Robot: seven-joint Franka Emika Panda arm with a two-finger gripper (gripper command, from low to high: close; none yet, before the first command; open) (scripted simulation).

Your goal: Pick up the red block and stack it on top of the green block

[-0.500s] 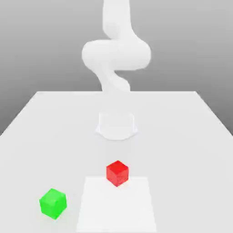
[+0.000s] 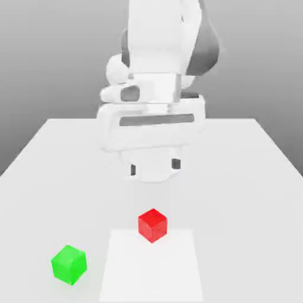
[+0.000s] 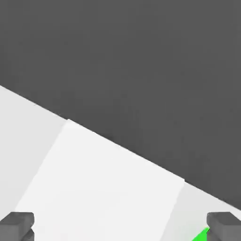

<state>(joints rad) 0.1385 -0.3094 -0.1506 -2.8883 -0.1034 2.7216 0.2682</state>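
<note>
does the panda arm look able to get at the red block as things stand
Probably yes: the gripper is open above and behind the red block, nothing seems to lie on it, and the green block sits well apart.

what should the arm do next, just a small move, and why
Probably lower the open pincer toward the small bright red cube, keeping its two fingers apart: in the exterior view it hangs above and behind that cube, holding nothing, while the cube sits at the edge of the pale square patch, not yet on the small bright green cube.
</note>
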